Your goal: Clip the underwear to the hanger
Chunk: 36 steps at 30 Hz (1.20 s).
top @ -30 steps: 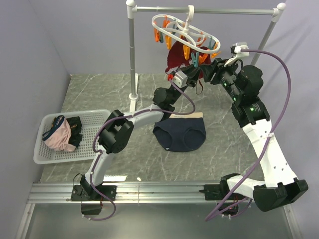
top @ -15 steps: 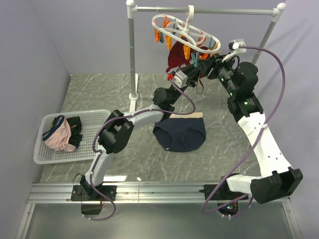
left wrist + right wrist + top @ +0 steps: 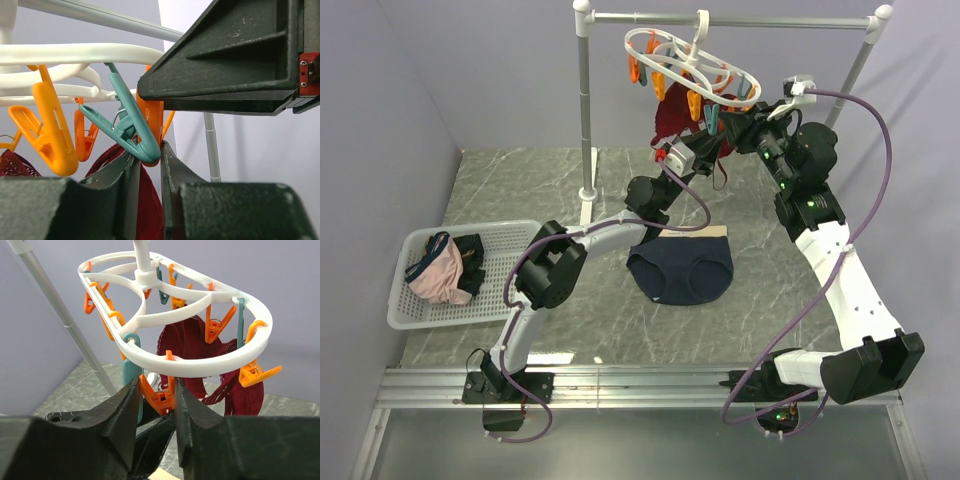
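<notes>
The navy underwear (image 3: pixel 680 272) lies flat on the table, held by neither gripper. The white ring hanger (image 3: pixel 665 45) hangs from the rail, with a maroon garment (image 3: pixel 670 118) clipped under it. My left gripper (image 3: pixel 708 140) is raised under the hanger. In the left wrist view it (image 3: pixel 148 150) is nearly shut, with maroon fabric (image 3: pixel 147 210) in the narrow gap, its tips against a teal clip (image 3: pixel 127 122) and an orange clip (image 3: pixel 152 117). My right gripper (image 3: pixel 733 125) is beside it. In the right wrist view it (image 3: pixel 155 385) pinches an orange clip (image 3: pixel 165 396) under the ring (image 3: pixel 200 367).
The grey rail stand (image 3: pixel 586 110) rises behind the arms, its second post at the far right. A white basket (image 3: pixel 515 235) at the left holds a pink garment (image 3: pixel 440 275) and dark ones. The two grippers are close together under the hanger.
My right arm has moved slightly at the hanger, closing its gripper on an orange clip. The left arm and the navy underwear have stayed put.
</notes>
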Tool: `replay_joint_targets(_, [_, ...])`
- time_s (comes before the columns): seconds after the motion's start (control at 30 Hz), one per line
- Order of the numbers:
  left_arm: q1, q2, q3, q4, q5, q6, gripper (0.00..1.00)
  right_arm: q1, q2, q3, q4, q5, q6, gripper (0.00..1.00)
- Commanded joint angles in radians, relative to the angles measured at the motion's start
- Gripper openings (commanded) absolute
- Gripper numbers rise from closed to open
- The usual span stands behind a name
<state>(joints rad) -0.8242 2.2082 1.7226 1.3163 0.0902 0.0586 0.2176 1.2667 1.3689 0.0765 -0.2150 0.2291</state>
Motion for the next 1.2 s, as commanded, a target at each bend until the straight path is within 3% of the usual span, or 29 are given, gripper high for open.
replay_joint_targets(0.0, [-0.006,-0.065,-0.001,0.253,0.043,-0.017,0.08,-0.014,0.017,0.019,0.049,-0.02,0.021,0.33])
replay_joint_targets(0.13, [-0.004,-0.065,-0.004,0.25,0.045,-0.017,0.18,-0.017,0.023,0.027,0.043,-0.03,0.026,0.21])
replay_joint_targets(0.33, [-0.004,-0.082,-0.04,0.247,0.028,-0.002,0.43,-0.023,0.028,0.039,0.031,-0.027,0.024,0.03])
replay_joint_targets(0.53, [0.005,-0.113,-0.092,0.224,0.002,-0.003,0.53,-0.026,0.031,0.045,0.025,-0.03,0.027,0.0])
replay_joint_targets(0.8, [0.007,-0.128,-0.129,0.21,-0.006,-0.014,0.57,-0.026,0.034,0.058,0.013,-0.015,0.022,0.0])
replay_joint_targets(1.03, [0.002,-0.122,-0.107,0.164,-0.012,-0.041,0.45,-0.026,0.03,0.067,-0.001,-0.012,0.023,0.0])
replay_joint_targets(1.17, [-0.015,-0.14,-0.173,0.159,0.017,-0.042,0.42,-0.024,0.028,0.071,-0.009,-0.001,0.016,0.0])
